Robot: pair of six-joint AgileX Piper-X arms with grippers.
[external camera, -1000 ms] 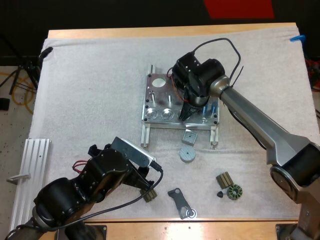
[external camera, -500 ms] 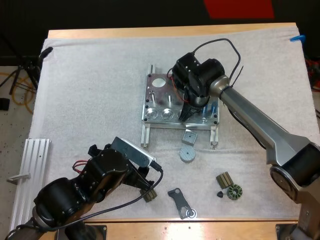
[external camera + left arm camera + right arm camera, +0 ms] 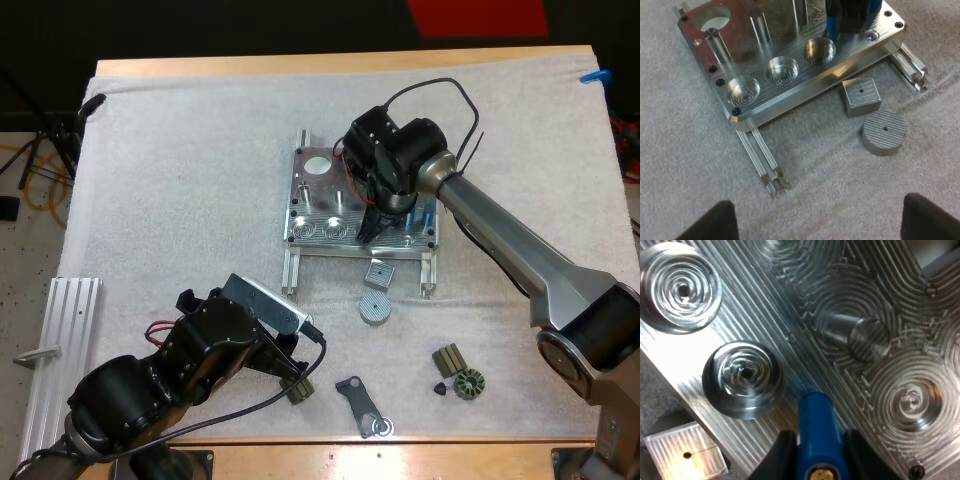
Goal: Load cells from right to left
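One blue cell (image 3: 819, 432) is clamped between the right gripper (image 3: 821, 460)'s two black fingers (image 3: 781, 456), which squeeze it from both sides, nose pointing down at the plate. It's over the metal fixture (image 3: 312, 196) near the front edge, just beside the right-most of three open round pockets (image 3: 820, 49) in the front row. Can't tell if its lower end touches the plate. A steel pin (image 3: 860, 337) stands on the plate just past the cell. More blue cylinders (image 3: 425, 216) stand at the fixture's right end. The fixture rests on slotted rails (image 3: 757, 155) on the white mat (image 3: 180, 180). In front of it on the mat are a square grey block (image 3: 860, 96) and a round grey disc (image 3: 884, 132), just beside each other. The left gripper (image 3: 821, 220) hangs over the mat in front of the fixture, fingers wide apart, nothing between them. Nearer the mat's front edge are a dark bracket (image 3: 360, 405), a toothed ring (image 3: 468, 383) and a ribbed block (image 3: 449, 358). A ribbed aluminium plate (image 3: 60, 350) lies by the mat's left front corner.
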